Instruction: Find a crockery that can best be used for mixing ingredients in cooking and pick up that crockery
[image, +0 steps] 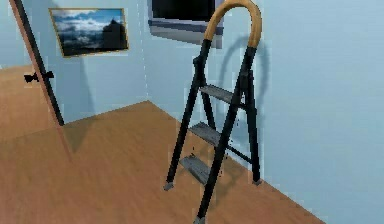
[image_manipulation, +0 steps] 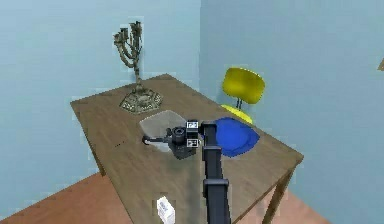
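The search looked finished and the reach was in hand: the tool (image_manipulation: 162, 140) hovered near the blue bowl (image_manipulation: 237, 138) on the table (image_manipulation: 108, 118), whether gripping anything I couldn't tell, and next needed aligning with the bowl's rim.

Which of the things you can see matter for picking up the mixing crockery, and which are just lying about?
For the job: blue bowl, hand, table under the bowl.
Just lying about: grey dish, candelabra, yellow chair, small white box, stepladder, wall picture.
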